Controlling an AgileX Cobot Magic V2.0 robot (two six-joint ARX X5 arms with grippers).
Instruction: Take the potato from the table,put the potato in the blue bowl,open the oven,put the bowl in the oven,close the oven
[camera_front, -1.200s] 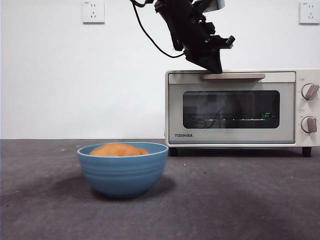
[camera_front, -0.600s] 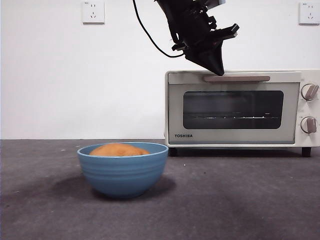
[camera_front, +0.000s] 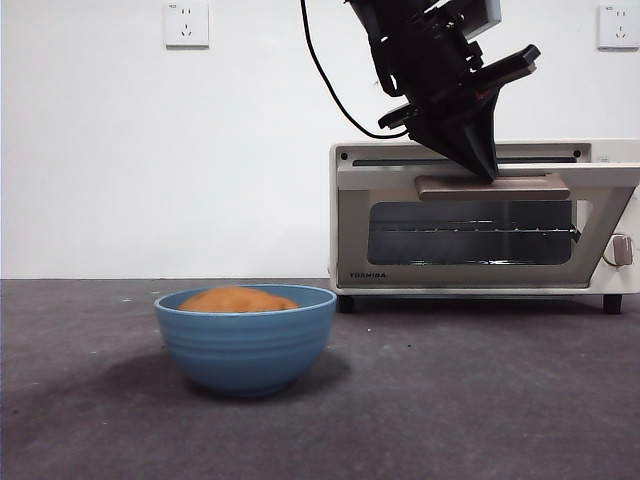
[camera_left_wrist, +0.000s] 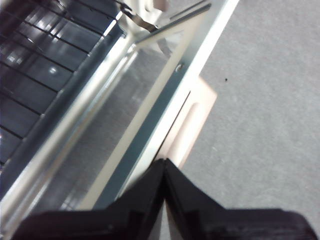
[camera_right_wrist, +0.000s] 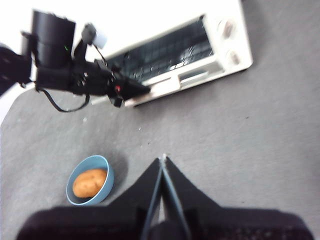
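The cream oven (camera_front: 345, 150) stands at the back right, its glass door (camera_front: 470, 232) tilted partway open and the rack showing behind it. My left gripper (camera_front: 484, 168) comes down from above, shut, with its tip on the tan handle (camera_front: 500, 187). In the left wrist view the shut jaws (camera_left_wrist: 164, 162) point at the door's edge beside the handle (camera_left_wrist: 192, 120). The potato (camera_front: 238, 298) lies inside the blue bowl (camera_front: 245, 345) on the table, left of the oven. My right gripper (camera_right_wrist: 162, 158) hangs shut high above the table, well away from the bowl (camera_right_wrist: 108, 175) and the potato (camera_right_wrist: 90, 183).
The grey table (camera_front: 480, 400) stretches between the bowl and the oven. Two knobs sit on the oven's right side, one (camera_front: 622, 250) partly behind the door's edge. A white wall with sockets (camera_front: 187, 22) stands behind. A black cable trails from the left arm.
The left gripper has moved right and down with the handle, and the oven door has swung from shut to partway open. Bowl and potato have not moved.
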